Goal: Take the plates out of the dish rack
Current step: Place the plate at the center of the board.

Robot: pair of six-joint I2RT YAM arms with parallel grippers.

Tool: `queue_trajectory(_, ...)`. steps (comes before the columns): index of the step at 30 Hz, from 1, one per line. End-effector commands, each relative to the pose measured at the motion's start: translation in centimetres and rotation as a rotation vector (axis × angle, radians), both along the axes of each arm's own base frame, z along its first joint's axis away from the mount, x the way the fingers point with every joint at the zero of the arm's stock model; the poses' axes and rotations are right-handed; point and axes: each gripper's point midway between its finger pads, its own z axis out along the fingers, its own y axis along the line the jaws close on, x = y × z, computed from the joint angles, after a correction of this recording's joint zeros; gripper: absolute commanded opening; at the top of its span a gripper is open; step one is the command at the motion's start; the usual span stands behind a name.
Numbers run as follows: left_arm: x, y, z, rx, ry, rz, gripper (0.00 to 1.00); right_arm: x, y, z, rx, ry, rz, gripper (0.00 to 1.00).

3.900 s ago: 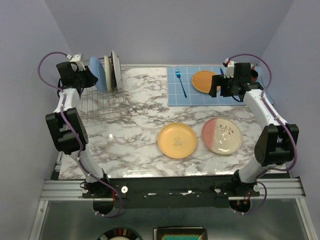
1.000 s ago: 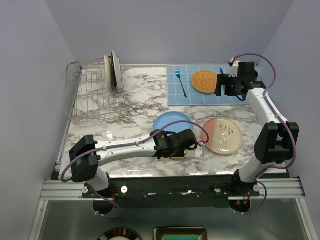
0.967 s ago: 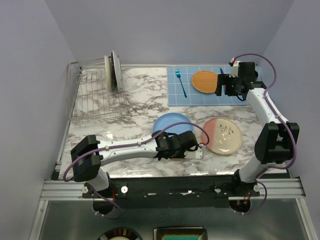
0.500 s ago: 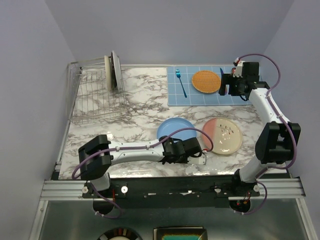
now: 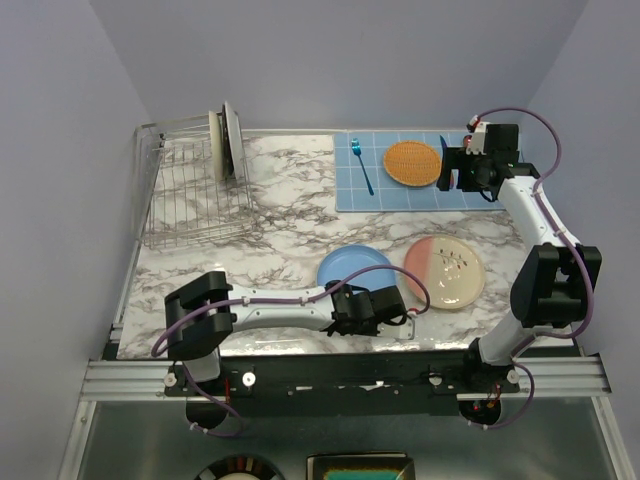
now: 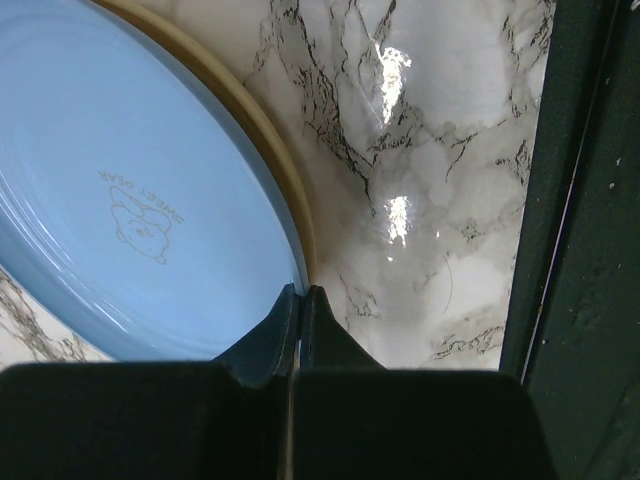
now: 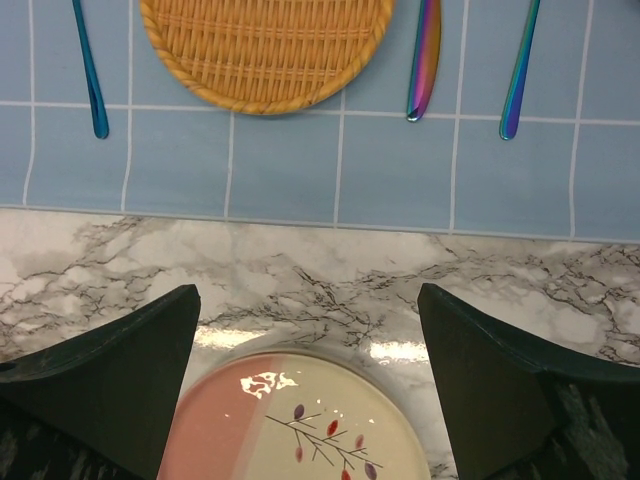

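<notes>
The silver wire dish rack (image 5: 195, 200) stands at the back left, with two pale plates (image 5: 226, 142) upright at its far end. A blue plate (image 5: 352, 268) lies near the front middle, on top of a yellow plate of which only the rim (image 6: 272, 150) shows. My left gripper (image 5: 388, 298) is shut on the blue plate's (image 6: 130, 200) near rim, and the closed fingertips (image 6: 312, 300) meet at its edge. The pink and cream twig plate (image 5: 445, 272) lies flat to the right. My right gripper (image 5: 448, 172) hovers open above the mat, with the twig plate (image 7: 300, 425) below it.
A blue grid mat (image 5: 470, 196) at the back right holds an orange woven disc (image 5: 412, 163) and a blue fork (image 5: 361, 166). The right wrist view shows more iridescent cutlery (image 7: 424, 60) beside the disc (image 7: 265, 50). The table's dark front rail (image 6: 580, 250) runs close by the left gripper.
The left gripper has carried the blue plate toward the front right and onto the yellow plate. The right gripper shifted slightly right and stayed open.
</notes>
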Motion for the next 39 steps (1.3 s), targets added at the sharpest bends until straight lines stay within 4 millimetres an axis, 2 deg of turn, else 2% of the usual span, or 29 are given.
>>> queue_trajectory(1,-0.1,-0.2,-0.5,-0.003,-0.004,-0.007,0.0,0.0,0.0,0.7,0.009,-0.01,0.015,0.99)
queue_trajectory(11,-0.1,-0.2,-0.9,0.012,-0.005,-0.015,0.0,-0.1,0.2,0.6,0.021,-0.005,0.022,0.99)
queue_trajectory(28,1.0,-0.3,-1.1,0.027,-0.06,-0.006,0.0,-0.4,0.5,0.4,0.036,-0.001,0.036,0.99)
queue_trajectory(31,1.3,-0.5,-1.0,0.016,-0.079,0.0,0.12,-0.3,0.5,0.4,0.038,0.0,0.038,0.99)
queue_trajectory(32,1.4,-0.6,-0.8,0.006,-0.085,0.003,0.18,-0.4,0.6,0.4,0.039,0.0,0.039,0.99)
queue_trajectory(35,1.6,-0.9,-0.2,-0.018,-0.101,0.007,0.27,-0.4,0.5,0.3,0.04,0.0,0.039,0.99)
queue_trajectory(39,1.7,-1.0,0.2,-0.025,-0.108,0.006,0.34,-0.4,0.6,0.2,0.042,0.004,0.043,0.99)
